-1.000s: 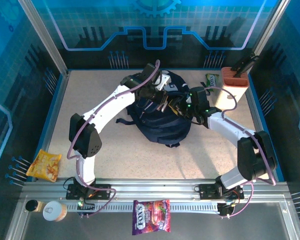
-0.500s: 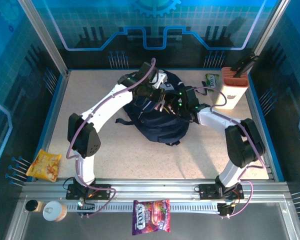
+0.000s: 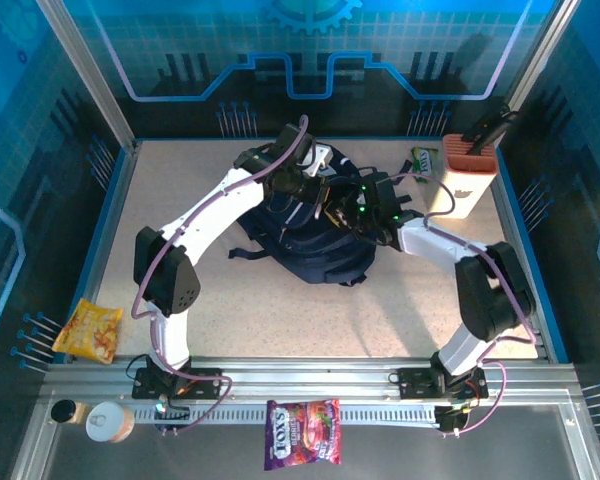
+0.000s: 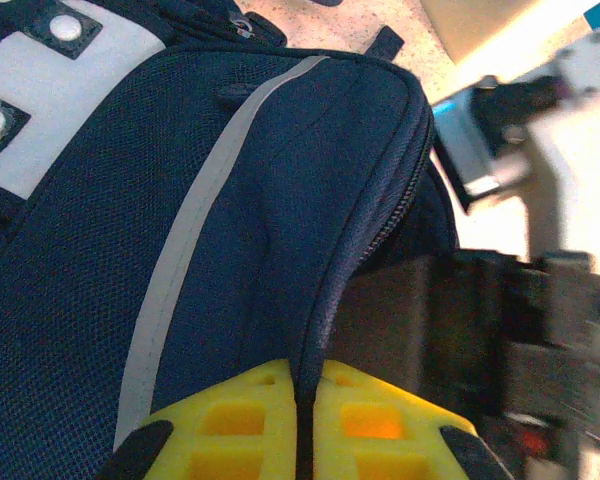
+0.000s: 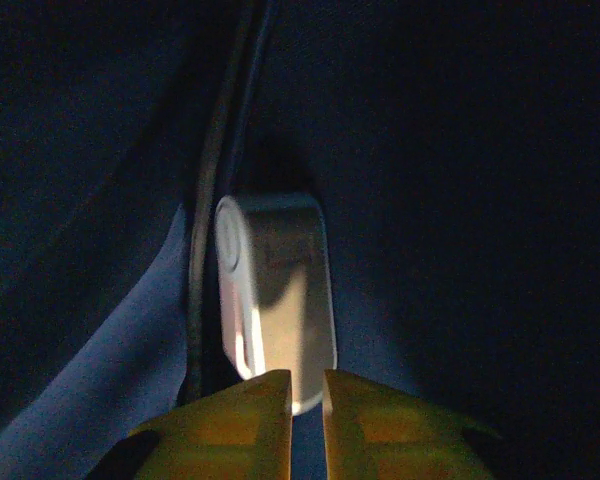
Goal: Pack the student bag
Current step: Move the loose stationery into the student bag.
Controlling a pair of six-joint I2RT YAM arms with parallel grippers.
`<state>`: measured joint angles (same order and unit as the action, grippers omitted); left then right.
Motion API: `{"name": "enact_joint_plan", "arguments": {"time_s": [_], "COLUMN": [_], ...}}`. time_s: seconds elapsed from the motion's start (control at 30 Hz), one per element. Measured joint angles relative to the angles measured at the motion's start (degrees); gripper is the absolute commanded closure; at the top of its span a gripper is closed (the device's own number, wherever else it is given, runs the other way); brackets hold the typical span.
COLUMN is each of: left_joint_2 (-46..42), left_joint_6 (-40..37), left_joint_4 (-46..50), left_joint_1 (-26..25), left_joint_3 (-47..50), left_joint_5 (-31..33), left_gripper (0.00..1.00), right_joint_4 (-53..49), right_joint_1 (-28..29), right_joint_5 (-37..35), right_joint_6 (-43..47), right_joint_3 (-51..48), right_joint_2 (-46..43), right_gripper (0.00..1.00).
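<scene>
Blurred right arm [image 4: 540,260] beside student bag [image 4: 180,250]

My work table [image 3: 280,320] has a pale, speckled, sand-coloured top, brightly lit, with soft shadows on it. A thin blue border [image 3: 108,230] runs along its left and right sides. Behind it stands a back wall [image 3: 180,50] of blue see-through panel, printed with a fine grid, a stepped bright blue outline and part of a gear emblem [image 3: 310,12] at the top middle. Matching blue side walls [image 3: 20,150] close in left and right. Silver metal posts [image 3: 85,70] slant up at the two back corners. A slotted metal rail [image 3: 310,378] crosses the table's near edge.
</scene>
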<state>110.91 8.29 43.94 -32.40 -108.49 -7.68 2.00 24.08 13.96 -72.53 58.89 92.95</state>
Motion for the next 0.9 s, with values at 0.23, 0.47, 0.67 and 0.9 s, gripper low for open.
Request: {"name": "enact_joint_plan", "arguments": {"time_s": [0.23, 0.47, 0.67, 0.9], "left_joint_2": [0.0, -0.31, -1.03, -1.09], "left_joint_6": [0.83, 0.85, 1.09, 2.32], "left_joint_4": [-0.76, -1.2, -1.9, -2.38], "left_joint_1": [0.0, 0.13, 0.76, 1.16], "left_joint_3": [0.44, 1.11, 1.86, 1.99], "left_joint_5": [-0.52, -0.98, -1.18, -1.44], "left_gripper": [0.9, 0.9, 0.9, 0.89], "right_joint_4": [-2.45, -3.43, -1.2, 4.72], "right_joint_1": [0.98, 3.54, 3.63, 3.1], "right_joint_5": [0.22, 0.48, -0.22, 0.15], "right_joint_6": [0.48, -0.63, -1.62, -2.1], "right_joint_3": [0.22, 5.01, 7.08, 5.99], "right_joint_2": [-2.29, 4.26, 8.57, 9.16], "right_gripper": [0.94, 1.0, 1.0, 0.96]}}
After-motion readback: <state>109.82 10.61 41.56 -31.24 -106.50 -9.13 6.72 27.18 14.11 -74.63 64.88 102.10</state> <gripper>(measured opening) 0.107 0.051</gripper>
